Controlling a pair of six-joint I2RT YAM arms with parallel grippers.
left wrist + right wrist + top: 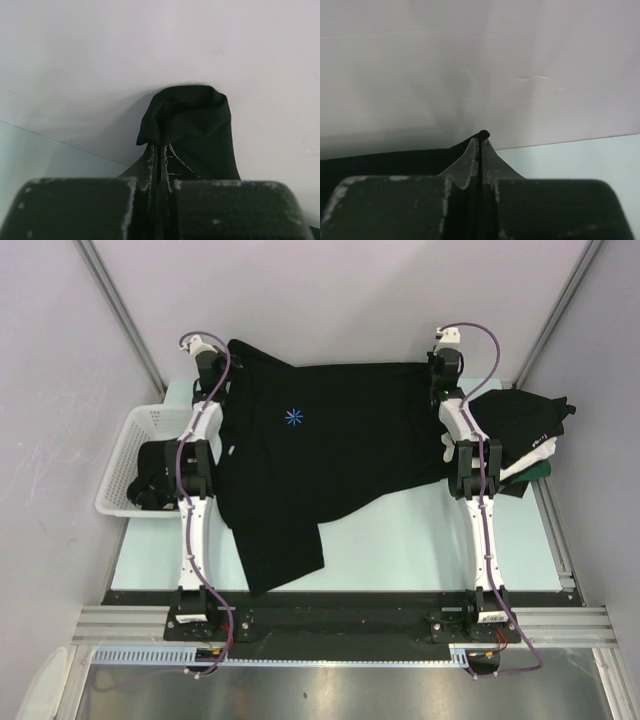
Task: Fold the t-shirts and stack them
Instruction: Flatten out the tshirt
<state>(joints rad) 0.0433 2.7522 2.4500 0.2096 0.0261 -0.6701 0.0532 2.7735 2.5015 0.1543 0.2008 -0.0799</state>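
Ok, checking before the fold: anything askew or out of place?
The black cloth t-shirt with a blue starburst lies skewed on the pale table: its near-left end trails toward the front edge, while the left pincer and right pincer pinch its far corners.

The left white-and-black arm (193, 510) and the right white-and-black arm (478, 510) both stretch from their near bases to the far edge. The left black two-finger gripper (157, 150) is clamped tight on a fold of black cloth t-shirt (192, 125). The right black two-finger gripper (480, 145) pinches its thin edge, jaws pressed together.
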